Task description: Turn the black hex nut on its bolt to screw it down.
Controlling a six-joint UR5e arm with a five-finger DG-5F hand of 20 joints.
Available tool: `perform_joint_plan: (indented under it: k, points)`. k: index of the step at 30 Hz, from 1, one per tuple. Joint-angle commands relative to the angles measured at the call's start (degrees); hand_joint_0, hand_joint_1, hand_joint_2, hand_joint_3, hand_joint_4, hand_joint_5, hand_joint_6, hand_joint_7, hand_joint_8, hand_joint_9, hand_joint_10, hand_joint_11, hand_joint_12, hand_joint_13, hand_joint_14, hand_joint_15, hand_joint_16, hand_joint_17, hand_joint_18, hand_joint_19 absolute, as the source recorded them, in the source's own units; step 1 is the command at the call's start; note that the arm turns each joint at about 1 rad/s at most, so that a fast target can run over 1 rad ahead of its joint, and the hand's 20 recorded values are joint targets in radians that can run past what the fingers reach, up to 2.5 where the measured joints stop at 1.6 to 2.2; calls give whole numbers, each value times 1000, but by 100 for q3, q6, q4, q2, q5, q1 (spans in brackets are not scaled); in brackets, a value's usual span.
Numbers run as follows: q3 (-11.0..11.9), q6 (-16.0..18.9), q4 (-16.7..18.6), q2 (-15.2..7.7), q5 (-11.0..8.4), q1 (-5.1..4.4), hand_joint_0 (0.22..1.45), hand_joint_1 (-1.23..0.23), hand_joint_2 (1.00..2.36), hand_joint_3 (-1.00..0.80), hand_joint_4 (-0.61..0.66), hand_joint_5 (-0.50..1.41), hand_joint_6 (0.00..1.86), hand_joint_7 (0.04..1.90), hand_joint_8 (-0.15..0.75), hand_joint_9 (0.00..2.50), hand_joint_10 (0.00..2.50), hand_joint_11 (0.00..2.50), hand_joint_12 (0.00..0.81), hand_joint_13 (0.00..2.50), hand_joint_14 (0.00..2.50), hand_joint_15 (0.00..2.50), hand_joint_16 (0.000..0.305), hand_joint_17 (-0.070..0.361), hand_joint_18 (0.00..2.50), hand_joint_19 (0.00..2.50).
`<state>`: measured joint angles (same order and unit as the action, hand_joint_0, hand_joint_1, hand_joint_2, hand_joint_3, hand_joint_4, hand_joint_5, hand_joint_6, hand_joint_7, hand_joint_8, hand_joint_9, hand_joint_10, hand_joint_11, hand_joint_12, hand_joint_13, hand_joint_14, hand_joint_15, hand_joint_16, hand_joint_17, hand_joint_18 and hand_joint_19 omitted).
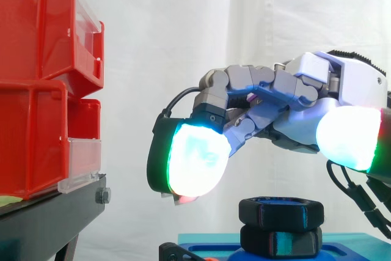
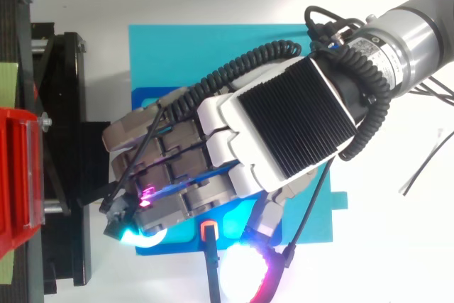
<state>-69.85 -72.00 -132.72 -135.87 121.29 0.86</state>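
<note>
The black hex nut (image 1: 281, 211) sits on top of a second black hex piece (image 1: 281, 241), which rises from a blue base plate (image 1: 354, 246). My hand (image 1: 293, 108) hovers just above the nut without touching it. Its fingers arch downward: a glowing white-green fingertip pad (image 1: 197, 160) hangs to the left of the nut, and the thumb pad (image 1: 347, 136) glows to the upper right. The gap between them is wide, and nothing is held in it. In the top view the hand (image 2: 284, 125) covers the nut, with the blue plate (image 2: 177, 54) around it.
Red bins (image 1: 36, 29) are stacked on a black stand (image 1: 49, 218) at the left, close to the fingertips. A transparent drawer front (image 1: 82, 163) juts out from the lower bin. A small black part with an orange end (image 2: 208, 230) lies at the plate's near edge.
</note>
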Motion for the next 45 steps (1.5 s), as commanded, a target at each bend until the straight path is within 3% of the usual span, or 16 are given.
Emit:
perform_joint_plan:
  k: [1,4,6,13,25,45]
  points:
    - [-2,-33,-25,-1,9,-6,428,-305,1000,-500,195,-116,502,1126,253,787,13,309,297,709,14,313,42,95,496,326]
    - [-11,-86,-61,8,53,-6,430,-307,1000,-500,194,-115,502,1139,256,792,11,315,298,709,12,312,42,94,492,327]
    - [-11,-253,-166,8,158,46,430,-308,1000,-500,195,-113,502,1149,257,791,13,314,297,709,12,308,42,94,491,327]
    - [-2,-332,-254,-1,220,90,433,-314,1000,-500,173,-104,508,1241,257,795,13,316,296,713,12,312,42,94,498,320]
    - [-11,-332,-254,-1,299,178,437,-321,1000,-500,162,-123,593,1124,252,798,11,318,293,721,12,302,41,92,505,320]
    - [-11,-332,-254,-1,773,495,430,-273,1000,-500,166,-125,601,1093,257,796,11,315,294,721,12,311,42,94,503,335]
